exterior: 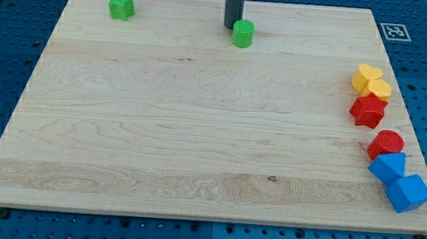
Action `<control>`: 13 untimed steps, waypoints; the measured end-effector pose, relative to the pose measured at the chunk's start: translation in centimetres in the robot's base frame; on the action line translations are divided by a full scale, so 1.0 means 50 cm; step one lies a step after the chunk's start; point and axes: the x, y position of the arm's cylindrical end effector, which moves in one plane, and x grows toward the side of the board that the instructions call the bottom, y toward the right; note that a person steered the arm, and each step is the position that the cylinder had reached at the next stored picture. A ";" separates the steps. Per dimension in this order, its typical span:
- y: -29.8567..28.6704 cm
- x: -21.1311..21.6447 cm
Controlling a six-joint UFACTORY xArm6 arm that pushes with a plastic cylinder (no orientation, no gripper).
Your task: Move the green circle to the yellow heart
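The green circle [243,33] stands near the view's top, a little right of centre. My tip [231,26] is right beside it on its left, touching or nearly touching its upper left side. The yellow heart [366,76] lies at the view's right edge of the board, far to the right of and slightly below the green circle. A second yellow block [380,89] touches the heart on its lower right.
A green star [121,6] sits at the view's top left. Below the yellow blocks on the right lie a red star [368,111], a red circle [386,143] and two blue blocks [387,167] [408,193]. The wooden board [182,132] rests on a blue perforated table.
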 end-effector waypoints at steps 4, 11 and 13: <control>0.025 0.021; 0.092 0.048; 0.176 0.078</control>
